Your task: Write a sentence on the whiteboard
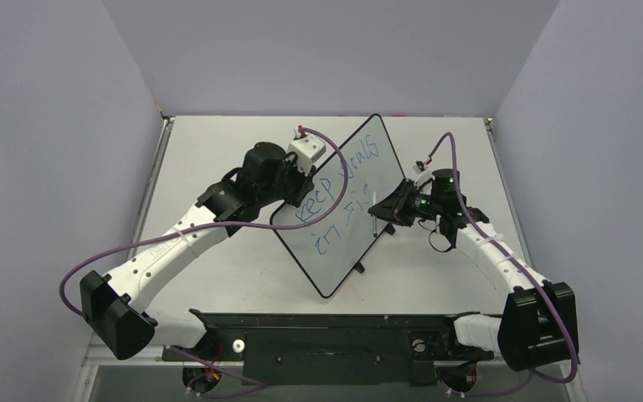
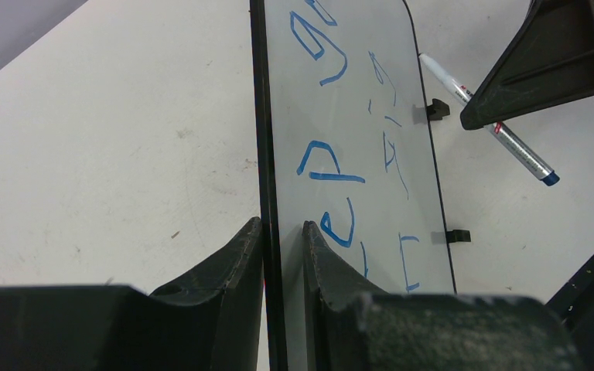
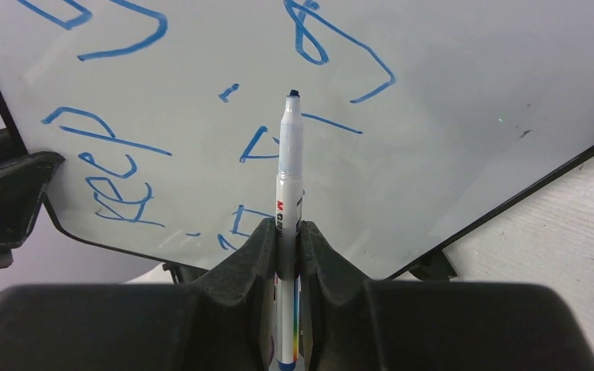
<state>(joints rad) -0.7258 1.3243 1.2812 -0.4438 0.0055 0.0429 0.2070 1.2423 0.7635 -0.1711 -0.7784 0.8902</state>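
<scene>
The whiteboard point(image 1: 343, 243) stands tilted on its long edge in the middle of the table. Blue lettering point(image 1: 339, 194) on it reads "keep goals", with a shorter second line below. My left gripper point(image 1: 301, 194) is shut on the board's left rim; in the left wrist view its fingers point(image 2: 240, 263) clamp the black rim of the whiteboard point(image 2: 356, 93). My right gripper point(image 1: 383, 209) is shut on a white marker with a blue tip point(image 3: 289, 162). The tip points at the whiteboard point(image 3: 448, 85) by the second line of the lettering point(image 3: 263, 143). I cannot tell if it touches.
Two black clip feet point(image 2: 437, 108) stick out from the board's lower edge. The marker point(image 2: 510, 143) and a right finger point(image 2: 557, 54) show beyond the board in the left wrist view. The grey walls close in on three sides. The black arm base bar point(image 1: 326, 331) runs along the near edge.
</scene>
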